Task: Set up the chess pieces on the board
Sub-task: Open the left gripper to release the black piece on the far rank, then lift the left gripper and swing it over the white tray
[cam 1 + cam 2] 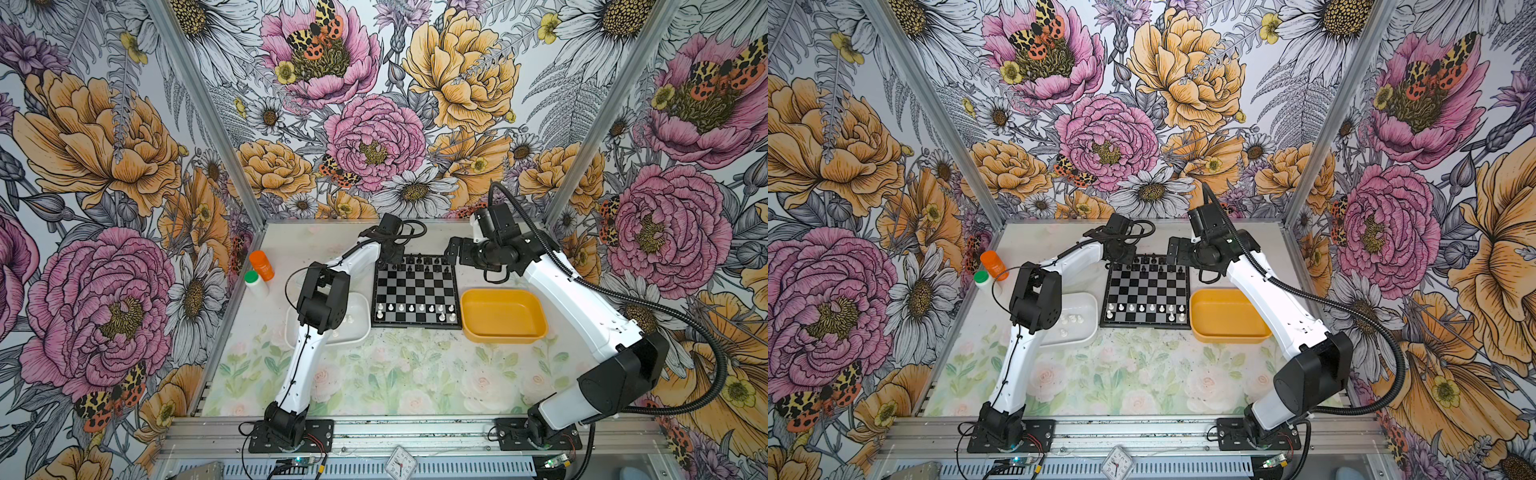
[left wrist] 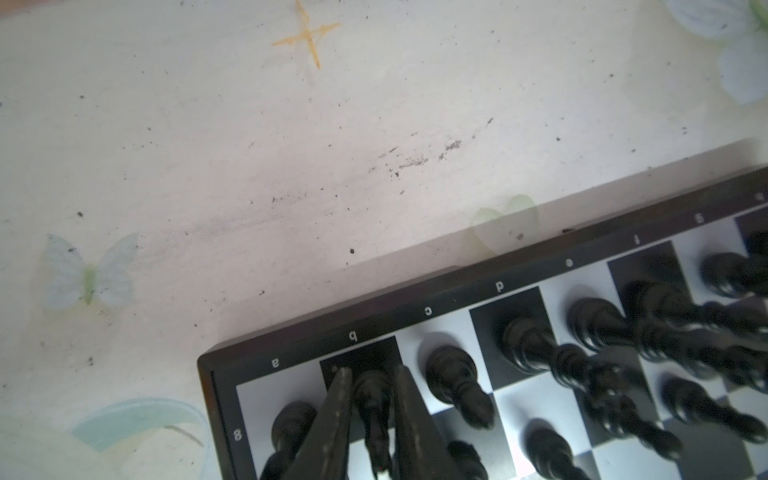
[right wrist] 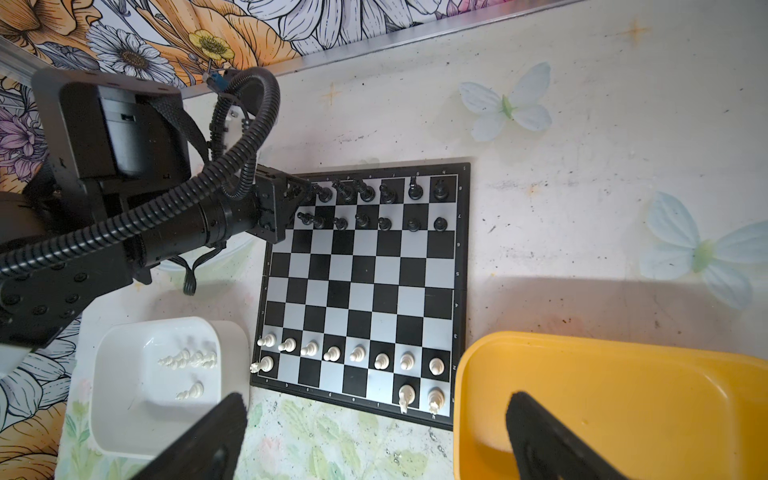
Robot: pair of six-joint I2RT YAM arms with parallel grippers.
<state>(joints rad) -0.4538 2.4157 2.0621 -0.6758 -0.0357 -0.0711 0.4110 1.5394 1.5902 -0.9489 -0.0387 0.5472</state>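
Left wrist view: the left hand (image 2: 372, 370) narrowly straddles a black piece (image 2: 372, 399) at the board's (image 2: 461, 297) far-left corner; grip cannot be confirmed. The right hand (image 3: 374, 440) gapes wide, empty. The piece is judged light, rigid, slick and easily toppled; pinch mid-body.

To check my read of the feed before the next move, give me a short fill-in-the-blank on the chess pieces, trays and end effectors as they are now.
1. The left end effector straddles a black piece standing on the board in file ____.
2. The unplaced white pieces lie in the ____ tray.
3. The right end effector hangs ____, holding nothing.
Missing words: b; white; open.
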